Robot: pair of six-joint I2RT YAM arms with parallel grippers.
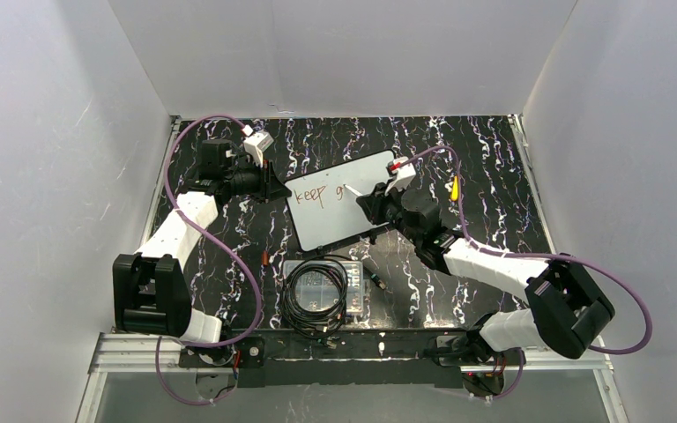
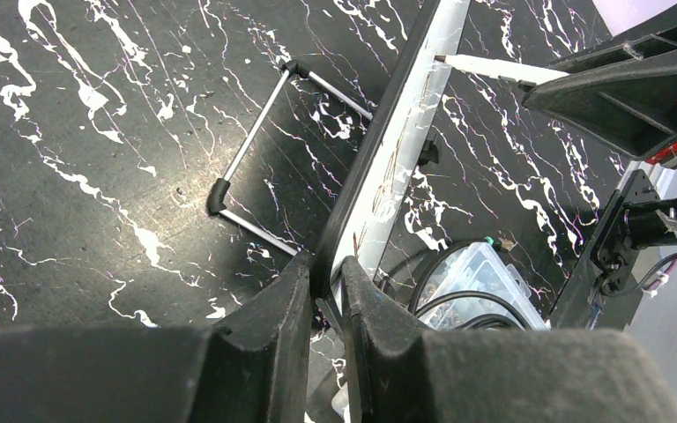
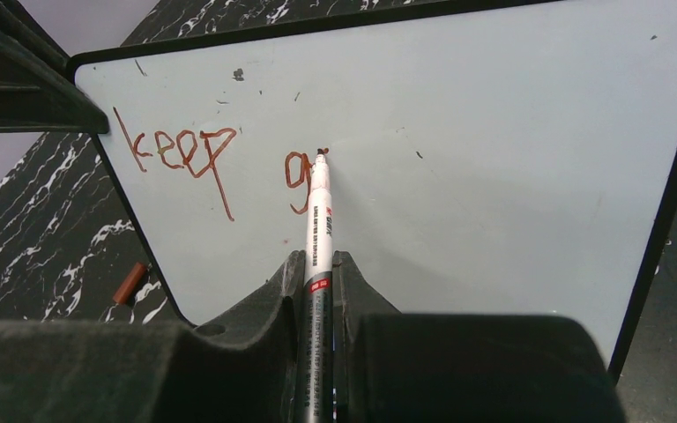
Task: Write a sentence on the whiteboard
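The whiteboard (image 1: 353, 222) stands tilted on the black marbled table. The sentence (image 1: 310, 197) reads "keep g" in reddish-brown marker; it also shows in the right wrist view (image 3: 181, 154). My left gripper (image 1: 273, 188) is shut on the board's left edge, seen edge-on in the left wrist view, where the gripper (image 2: 326, 278) pinches the whiteboard (image 2: 397, 150). My right gripper (image 1: 372, 204) is shut on a white marker (image 3: 320, 211). The marker's tip touches the whiteboard (image 3: 494, 159) just right of the "g". The marker (image 2: 494, 69) also shows in the left wrist view.
A clear plastic box with coiled black cable (image 1: 317, 286) sits in front of the board. A reddish-brown marker cap (image 1: 266, 258) lies left of the box. A small yellow item (image 1: 455, 187) lies right of the board. A wire stand (image 2: 256, 132) props the board. White walls enclose the table.
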